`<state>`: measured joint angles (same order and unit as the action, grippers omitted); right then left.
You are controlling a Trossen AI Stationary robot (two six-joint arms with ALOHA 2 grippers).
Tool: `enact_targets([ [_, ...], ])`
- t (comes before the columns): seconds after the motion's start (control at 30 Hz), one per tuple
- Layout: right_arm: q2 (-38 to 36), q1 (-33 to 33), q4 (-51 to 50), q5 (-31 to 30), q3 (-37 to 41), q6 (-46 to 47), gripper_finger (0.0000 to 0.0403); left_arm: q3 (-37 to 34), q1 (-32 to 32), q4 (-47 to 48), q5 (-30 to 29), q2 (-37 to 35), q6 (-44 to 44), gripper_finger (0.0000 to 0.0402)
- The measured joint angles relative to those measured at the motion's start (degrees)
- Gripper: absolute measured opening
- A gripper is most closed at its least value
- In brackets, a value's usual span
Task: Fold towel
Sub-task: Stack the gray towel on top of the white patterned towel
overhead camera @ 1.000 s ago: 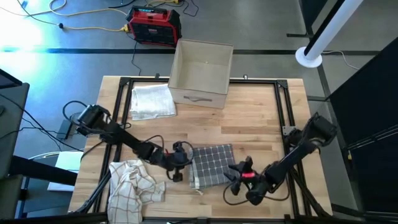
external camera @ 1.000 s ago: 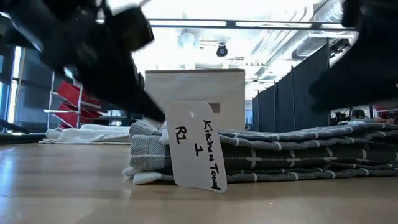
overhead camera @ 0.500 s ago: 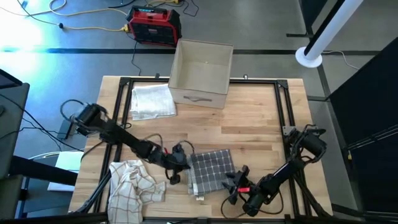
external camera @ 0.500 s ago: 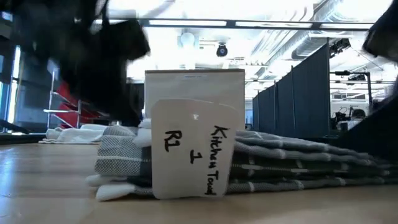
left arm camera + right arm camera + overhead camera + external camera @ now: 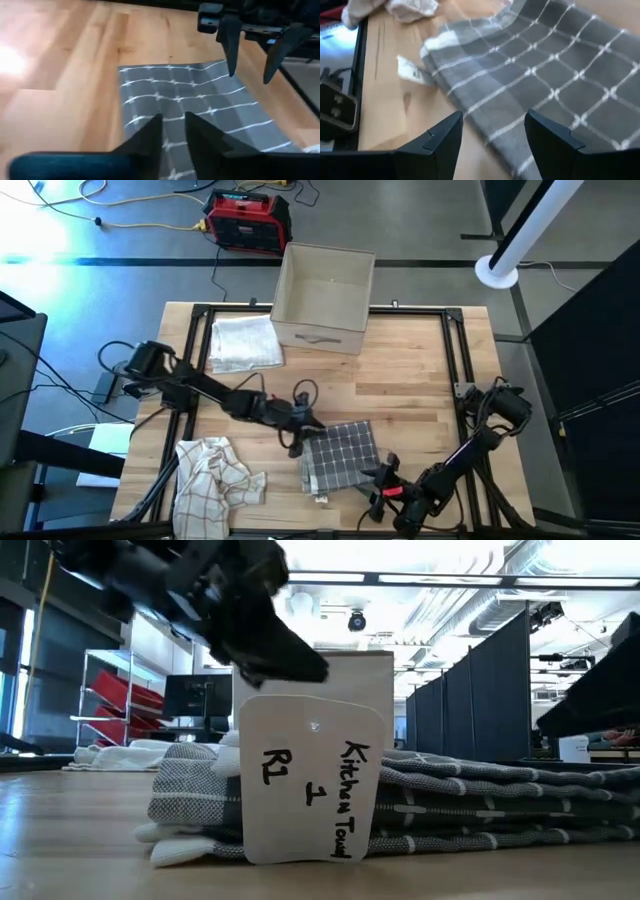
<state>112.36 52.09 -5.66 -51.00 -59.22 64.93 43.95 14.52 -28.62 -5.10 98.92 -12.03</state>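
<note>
Towel (image 5: 340,453), grey with a pale grid, lies folded into a small squarish stack near the front middle of the desk (image 5: 400,380) in the high view. The left claw (image 5: 300,430) hangs at its back-left corner and the right claw (image 5: 378,480) sits just off its front-right corner. A crumpled checked cloth (image 5: 213,478) lies at the front left, a folded white cloth (image 5: 243,342) at the back left beside an open cardboard box (image 5: 322,298).

From the low view the towel (image 5: 440,805) shows as several soft layers, sagging slightly at the edges. It looks light, limp and not slippery on wood, so I judge it best taken by pinching a corner or a folded edge through all layers. A white tag (image 5: 308,785) stands in front of it, handwritten "R1", "1" and "Kitchen Towel". The dark arm above it is the left one.

In the left wrist view the left claw (image 5: 172,131) hovers above the towel (image 5: 200,115) with its fingers close together, a narrow gap between them, gripping nothing. The other arm's claw (image 5: 250,50) stands open at the towel's far edge.

In the right wrist view the right claw (image 5: 495,140) is spread wide and empty over the towel (image 5: 545,85), with the tag (image 5: 412,74) lying on the wood beside the cloth.
</note>
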Motion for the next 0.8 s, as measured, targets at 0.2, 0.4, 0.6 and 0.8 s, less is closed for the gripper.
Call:
enact_targets([
  [0.2,0.0,0.9,-1.2,-1.0,0.0,2.6,0.0199,5.3,0.1,2.2,-2.6,8.2,1.1,0.0208],
  [0.4,0.0,2.2,-3.3,-0.6,0.0,6.0,0.0199,6.6,-0.8,7.7,-9.0,10.2,0.2,0.0253],
  [0.6,0.0,3.2,-6.7,-1.1,0.0,9.3,0.0199,6.7,-0.6,5.9,-7.3,14.2,-1.7,0.0256],
  [0.8,0.0,3.2,-9.5,-1.4,0.0,13.0,0.0199,7.0,0.1,3.7,-6.8,17.3,-3.8,0.0207],
])
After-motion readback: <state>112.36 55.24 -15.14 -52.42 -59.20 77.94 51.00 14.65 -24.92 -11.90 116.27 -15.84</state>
